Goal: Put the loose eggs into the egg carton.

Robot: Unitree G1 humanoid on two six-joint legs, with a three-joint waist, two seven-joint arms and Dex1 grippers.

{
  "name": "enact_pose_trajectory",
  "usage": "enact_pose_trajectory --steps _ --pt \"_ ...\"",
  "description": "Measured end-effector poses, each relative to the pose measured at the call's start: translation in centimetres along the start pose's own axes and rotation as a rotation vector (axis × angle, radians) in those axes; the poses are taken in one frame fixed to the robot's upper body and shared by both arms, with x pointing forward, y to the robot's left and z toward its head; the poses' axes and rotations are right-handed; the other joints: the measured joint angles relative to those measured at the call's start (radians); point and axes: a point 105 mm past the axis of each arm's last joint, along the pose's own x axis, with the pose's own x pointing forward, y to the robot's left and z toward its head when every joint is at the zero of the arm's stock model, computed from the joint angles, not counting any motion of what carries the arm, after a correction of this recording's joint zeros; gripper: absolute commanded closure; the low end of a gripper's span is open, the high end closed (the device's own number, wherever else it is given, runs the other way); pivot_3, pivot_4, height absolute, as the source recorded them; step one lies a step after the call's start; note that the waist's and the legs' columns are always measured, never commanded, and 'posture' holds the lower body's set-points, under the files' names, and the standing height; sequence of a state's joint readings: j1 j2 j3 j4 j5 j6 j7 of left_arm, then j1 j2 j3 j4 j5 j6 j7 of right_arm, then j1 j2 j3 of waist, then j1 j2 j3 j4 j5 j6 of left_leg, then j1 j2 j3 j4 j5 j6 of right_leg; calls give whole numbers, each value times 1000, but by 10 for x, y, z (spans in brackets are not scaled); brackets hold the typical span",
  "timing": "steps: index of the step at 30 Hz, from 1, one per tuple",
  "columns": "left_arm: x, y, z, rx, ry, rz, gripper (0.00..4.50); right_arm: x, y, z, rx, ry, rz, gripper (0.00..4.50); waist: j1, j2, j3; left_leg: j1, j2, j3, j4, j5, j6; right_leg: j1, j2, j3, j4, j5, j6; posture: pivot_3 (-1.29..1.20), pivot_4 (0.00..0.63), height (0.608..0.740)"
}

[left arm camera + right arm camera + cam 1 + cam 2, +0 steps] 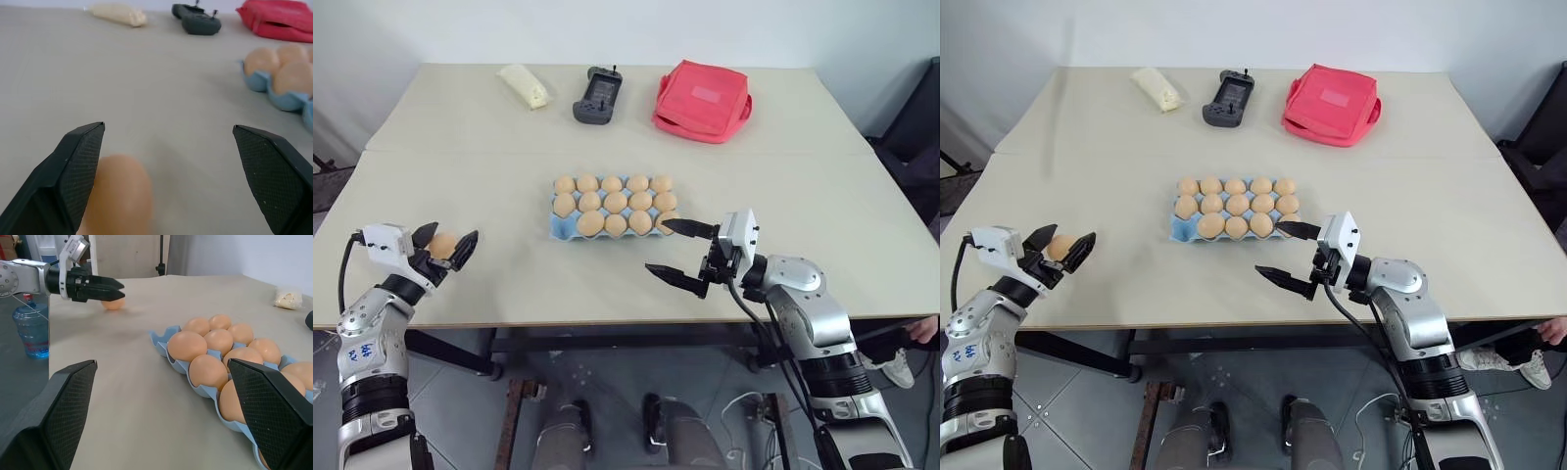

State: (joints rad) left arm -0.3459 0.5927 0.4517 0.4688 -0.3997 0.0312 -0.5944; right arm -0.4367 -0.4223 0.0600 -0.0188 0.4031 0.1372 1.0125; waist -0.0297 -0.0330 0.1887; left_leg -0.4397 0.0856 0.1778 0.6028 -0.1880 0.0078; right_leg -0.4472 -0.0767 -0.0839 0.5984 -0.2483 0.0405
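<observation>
The light blue egg carton (pixel 558 227) lies at the table's middle, its cups holding several tan eggs (pixel 615 203). One loose egg (pixel 443 245) rests on the table near the front left edge. My left gripper (pixel 450 235) stands open around it, and in the left wrist view the egg (pixel 120 196) sits close to one finger (pixel 73 176). My right gripper (pixel 658 246) is open and holds nothing; it hovers just off the carton's front right corner, pointing left. The right wrist view looks along the carton (pixel 161 340) towards the loose egg (pixel 113 303).
At the table's far side lie a red pouch (pixel 702 101), a black handheld device (pixel 598 96) and a pale cream packet (pixel 524 85). The table's front edge (pixel 607 321) runs just below both grippers. A water bottle (pixel 32 330) stands on the floor beyond the table's left side.
</observation>
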Motion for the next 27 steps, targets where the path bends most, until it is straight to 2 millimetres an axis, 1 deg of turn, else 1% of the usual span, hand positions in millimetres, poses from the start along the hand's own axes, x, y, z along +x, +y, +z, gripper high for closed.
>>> enact_pose_trajectory --steps 5,8,9,11,12,16,17,19,20,22,25,27 --pt "-5 11 -26 -27 89 65 47 -3 1 -1 -3 7 -5 0 -1 0 0 0 0 0 -1 0 0 -1 0 -1 0 0 -1 0 150 740" --pt "0 10 -27 -28 98 57 47 -3 1 -1 0 9 -7 0 0 0 0 0 0 0 0 0 0 -1 0 -1 1 0 0 0 150 740" --pt "1 9 -27 -23 99 49 448 -3 1 -1 -1 8 -8 0 0 0 0 0 0 0 0 0 0 -1 0 -1 1 0 0 0 150 740" --pt "3 7 -27 -22 97 39 947 -3 1 -1 0 9 -9 0 0 0 0 0 0 0 0 0 0 0 0 -1 1 0 0 0 150 740" --pt "3 7 -27 -22 94 36 1319 -3 1 -1 2 10 -11 0 0 0 0 0 0 0 0 0 0 0 0 -1 1 0 0 0 150 740" --pt "5 5 -25 -18 84 14 2550 -3 0 -1 3 11 -14 0 0 0 0 0 0 0 0 0 0 -1 0 -1 1 0 0 0 150 740" --pt "5 4 -25 -13 78 9 2692 -3 1 -1 4 11 -15 0 -1 0 0 0 0 0 0 0 0 -1 0 -1 1 0 0 0 150 740" --pt "6 1 -22 -1 65 -13 2744 -3 1 -2 6 12 -16 0 -1 0 0 0 0 0 0 0 0 -1 0 -1 1 0 -1 0 150 740" --pt "7 -3 -18 10 48 -39 2744 -3 1 -2 7 13 -17 0 0 0 0 0 0 0 -1 0 0 -1 0 -1 1 0 -1 0 150 740" --pt "15 -23 -4 54 3 -138 2744 -4 1 -3 10 15 -19 0 1 0 0 -1 0 0 0 0 0 -1 0 -1 1 0 -1 0 150 740" --pt "34 -64 20 107 -68 -305 2744 -4 1 -3 8 15 -21 0 8 0 0 -1 0 0 1 0 0 1 -1 -3 1 0 0 0 150 740" --pt "47 -91 31 126 -92 -412 2744 -4 1 -3 6 16 -23 0 6 0 0 0 -1 0 3 0 0 2 -1 -2 1 1 2 0 150 740"
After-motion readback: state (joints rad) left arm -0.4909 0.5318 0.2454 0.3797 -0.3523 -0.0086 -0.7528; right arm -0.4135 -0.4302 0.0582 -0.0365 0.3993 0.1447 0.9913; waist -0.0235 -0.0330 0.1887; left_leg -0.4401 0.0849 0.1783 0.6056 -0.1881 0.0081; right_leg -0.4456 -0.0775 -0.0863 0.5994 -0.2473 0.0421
